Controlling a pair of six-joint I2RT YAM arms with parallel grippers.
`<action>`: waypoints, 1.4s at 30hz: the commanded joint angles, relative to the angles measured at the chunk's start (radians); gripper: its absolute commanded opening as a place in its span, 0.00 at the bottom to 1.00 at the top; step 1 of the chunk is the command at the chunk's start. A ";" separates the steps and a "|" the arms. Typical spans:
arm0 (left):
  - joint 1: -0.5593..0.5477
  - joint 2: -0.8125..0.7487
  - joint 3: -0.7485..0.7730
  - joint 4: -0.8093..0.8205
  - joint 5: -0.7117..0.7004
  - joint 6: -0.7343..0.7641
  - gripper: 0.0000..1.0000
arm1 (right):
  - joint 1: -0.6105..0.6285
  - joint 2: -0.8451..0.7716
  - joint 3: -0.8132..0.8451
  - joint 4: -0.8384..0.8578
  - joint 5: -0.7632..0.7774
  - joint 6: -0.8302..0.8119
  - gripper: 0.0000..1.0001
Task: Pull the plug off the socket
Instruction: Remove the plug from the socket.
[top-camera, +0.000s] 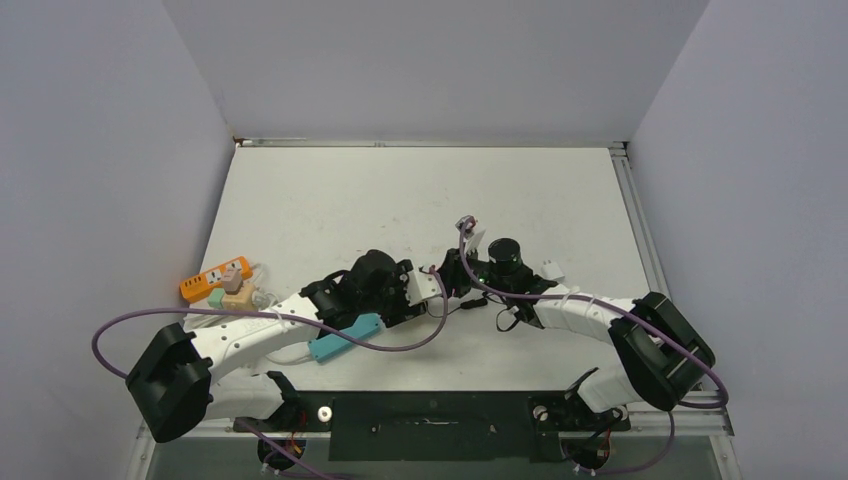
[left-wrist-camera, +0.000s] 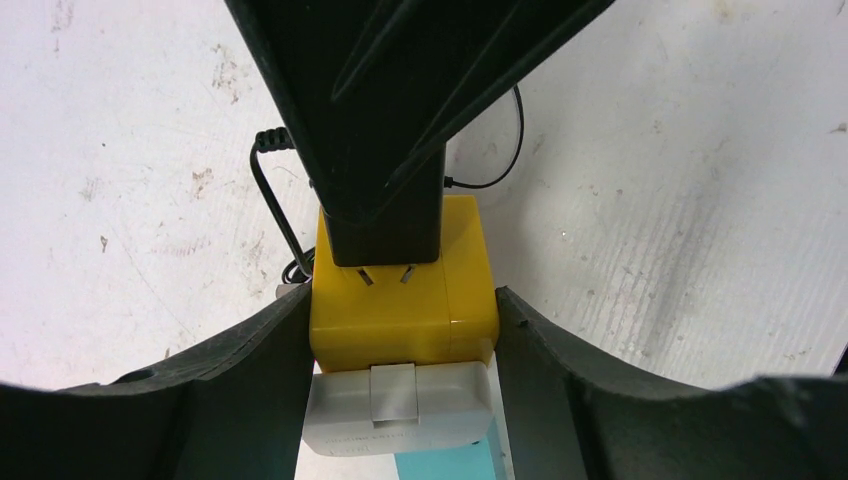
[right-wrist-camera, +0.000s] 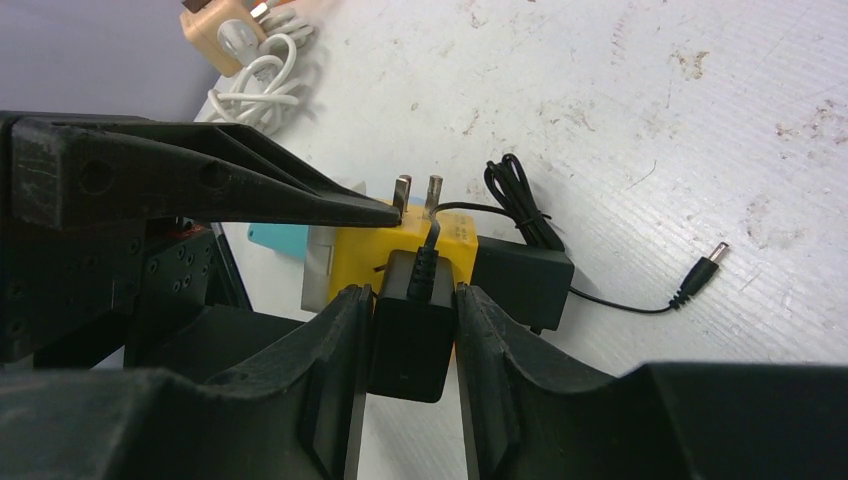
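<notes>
— Looking for the black plug (right-wrist-camera: 410, 345)?

— Found near the middle of the table (top-camera: 330, 200), a touch toward 6 o'clock in the top view. Seated in the yellow socket block (left-wrist-camera: 400, 315), above a white adapter (left-wrist-camera: 400, 405).

— Gripped by anything?

— Pinched on both flat sides by the right gripper (right-wrist-camera: 410, 292), with its fingers (right-wrist-camera: 340, 340) pressed tight against the casing. Braced from the other end by the left gripper (left-wrist-camera: 400, 300), clamped on the yellow socket block at 9 and 3 o'clock in the left wrist view.

— Fully home in the socket?

— Seems so. Shows no metal prongs bare between casing and block face, so probably still all the way in.

— And how to handle it?

— Looks like a rigid plastic shell: light, smooth, likely a bit slippery, no fear of crushing. Probably resists only through friction on the prongs. Risks bending them under any sideways tug, so calls for a straight pull toward 12 o'clock in the left wrist view, with the block kept fixed.

— Where to take hold?

— On the flat sides of the casing, as now. Never by the thin cord (right-wrist-camera: 515, 195) bundled at 1 o'clock of the plug in the right wrist view; too soft and likely to strain at the joint.
</notes>
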 joint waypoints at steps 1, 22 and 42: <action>-0.001 -0.014 0.052 0.030 0.015 0.001 0.00 | -0.056 -0.029 0.002 0.086 -0.041 0.006 0.05; 0.001 0.013 0.064 0.017 0.017 -0.007 0.00 | 0.097 -0.076 0.020 0.048 0.077 -0.067 0.05; 0.018 -0.003 0.056 0.040 0.060 -0.021 0.00 | -0.071 -0.054 0.021 -0.037 0.078 -0.035 0.05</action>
